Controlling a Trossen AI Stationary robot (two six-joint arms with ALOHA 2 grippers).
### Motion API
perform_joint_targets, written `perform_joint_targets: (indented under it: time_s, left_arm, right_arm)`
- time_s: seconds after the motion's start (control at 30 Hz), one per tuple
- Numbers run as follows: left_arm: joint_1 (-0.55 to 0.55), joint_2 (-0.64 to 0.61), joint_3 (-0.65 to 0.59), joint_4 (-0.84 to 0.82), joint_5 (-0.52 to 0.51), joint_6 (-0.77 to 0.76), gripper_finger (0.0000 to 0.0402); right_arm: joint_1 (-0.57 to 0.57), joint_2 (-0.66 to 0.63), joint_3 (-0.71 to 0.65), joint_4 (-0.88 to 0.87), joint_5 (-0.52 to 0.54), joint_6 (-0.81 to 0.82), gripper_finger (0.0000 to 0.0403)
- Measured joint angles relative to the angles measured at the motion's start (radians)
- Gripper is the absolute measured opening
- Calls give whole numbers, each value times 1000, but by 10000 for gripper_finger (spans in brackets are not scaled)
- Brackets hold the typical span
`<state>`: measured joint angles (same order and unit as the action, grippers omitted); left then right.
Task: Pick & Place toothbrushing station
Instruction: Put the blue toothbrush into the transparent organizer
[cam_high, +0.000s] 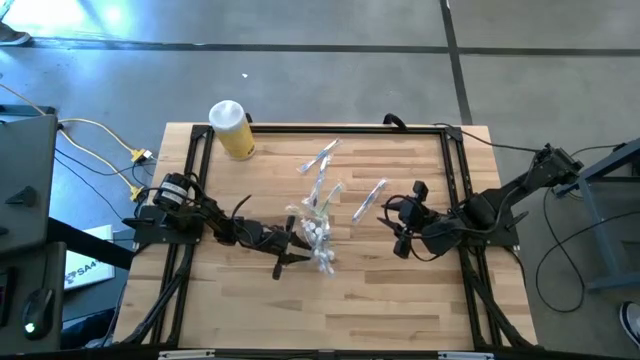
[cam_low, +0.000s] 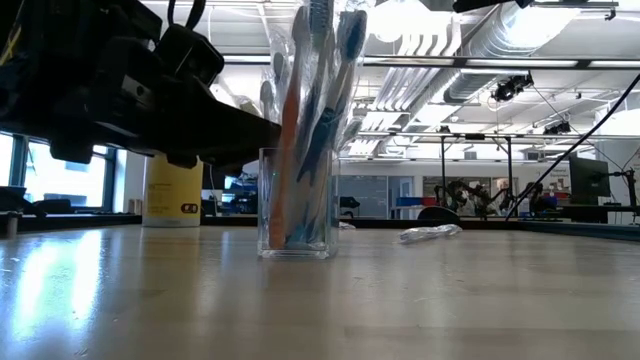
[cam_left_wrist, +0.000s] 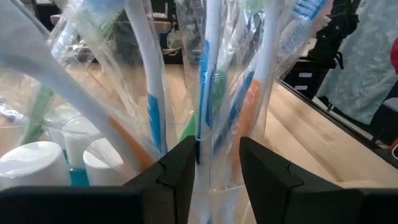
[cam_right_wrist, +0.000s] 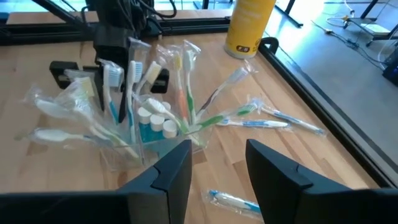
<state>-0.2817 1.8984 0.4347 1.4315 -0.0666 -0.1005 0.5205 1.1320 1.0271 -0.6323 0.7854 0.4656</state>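
The toothbrushing station is a clear plastic cup standing on its base mid-table, also seen in the high view. Wrapped toothbrushes stand in it, fanning out above the rim. Teal tubes with white caps sit in its far part. My left gripper reaches in level from the table's left at rim height, its fingers closed in on the brushes. My right gripper hangs open above the table to the cup's right, holding nothing. My left gripper comes level from the table's left, at about the cup's rim. Its two fingers have the wrapped toothbrush handles in the cup's near part between them. Whether they also have the cup's wall, I cannot tell. The cup stands upright on the table.
A yellow bottle with a white cap stands at the far left corner. Loose wrapped toothbrushes lie on the wood beyond the cup and to its right, one close below my right gripper. A black frame borders the table.
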Motion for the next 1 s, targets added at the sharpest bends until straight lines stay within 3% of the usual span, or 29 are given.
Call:
perform_joint_targets:
  time_s: [0.27,0.43,0.57,0.83,1.0]
  left_arm:
    - [0,0,0,9,52,20,120]
    - [0,0,1,8,57,-14,120]
    - [0,0,1,8,66,-27,120]
    - [0,0,1,9,66,-10,120]
    - [0,0,2,8,83,-7,120]
  right_arm:
    - [0,0,0,-9,-10,-17,144]
    - [0,22,0,-25,-90,-212,144]
    - [-7,66,0,-49,-79,-235,144]
    - [-129,173,0,-185,-81,-218,144]
    - [-216,216,0,-184,-191,-201,144]
